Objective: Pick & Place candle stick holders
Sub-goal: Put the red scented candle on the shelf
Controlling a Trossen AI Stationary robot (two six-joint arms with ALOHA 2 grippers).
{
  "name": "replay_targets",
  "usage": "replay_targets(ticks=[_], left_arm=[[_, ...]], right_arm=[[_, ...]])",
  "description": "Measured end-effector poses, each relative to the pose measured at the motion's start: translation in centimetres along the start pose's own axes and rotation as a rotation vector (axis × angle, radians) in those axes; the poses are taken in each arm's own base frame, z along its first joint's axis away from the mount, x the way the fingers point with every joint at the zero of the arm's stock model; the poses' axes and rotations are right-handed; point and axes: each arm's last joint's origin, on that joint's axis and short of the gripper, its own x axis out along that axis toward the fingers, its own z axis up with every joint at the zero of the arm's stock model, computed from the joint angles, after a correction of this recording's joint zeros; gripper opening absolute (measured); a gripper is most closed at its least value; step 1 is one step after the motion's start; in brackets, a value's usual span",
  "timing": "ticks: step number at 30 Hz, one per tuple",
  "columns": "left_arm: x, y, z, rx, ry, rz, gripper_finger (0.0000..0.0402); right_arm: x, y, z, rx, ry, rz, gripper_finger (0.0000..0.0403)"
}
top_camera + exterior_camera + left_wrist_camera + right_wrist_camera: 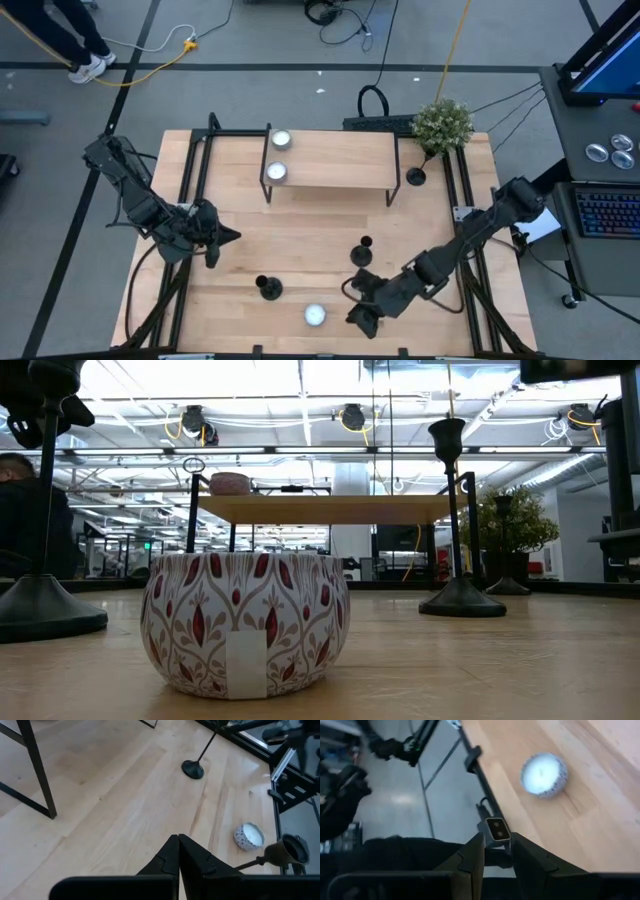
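Three black candle stick holders stand upright on their round bases. One is mid-table (363, 250) (455, 510), one toward the near left (268, 288) (40, 610), and one at the far right (416, 177) beside a plant. My left gripper (232, 238) (178, 852) hangs shut at the table's left, above the wood and clear of the holders. My right gripper (358, 318) (496, 837) hovers over the near edge, right of a white candle tin (314, 316). Its fingers stand a narrow gap apart, and I see nothing between them.
A low wooden shelf on black legs (330, 160) stands at the back with two candle tins on it (279, 140). A potted plant (442, 122) is at the far right corner. A small camera box (495, 830) sits at the near edge under my right gripper.
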Motion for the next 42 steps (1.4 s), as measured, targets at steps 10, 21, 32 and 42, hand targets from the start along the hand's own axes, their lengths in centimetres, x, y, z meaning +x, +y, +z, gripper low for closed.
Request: replay_targets(ticks=[10,21,32,42], left_arm=[[0.0,-0.4,0.1,-0.009,0.011,-0.047,0.0021],[-2.4,-3.8,4.1,0.064,-0.086,-0.287,0.0004],[-1.4,-13.2,8.2,0.295,-0.008,-0.249,0.0003],[2.5,-21.0,9.9,0.226,0.190,-0.029,0.0002]], right_arm=[[2.1,0.1,-1.0,-0.028,-0.047,0.044,0.0089],[-1.2,2.9,-2.2,-0.413,-0.466,0.037,0.0089],[-6.8,4.6,-1.4,-0.671,-0.731,-0.120,0.0089],[-12.0,4.2,-0.2,-0.877,-0.759,-0.299,0.0089]])
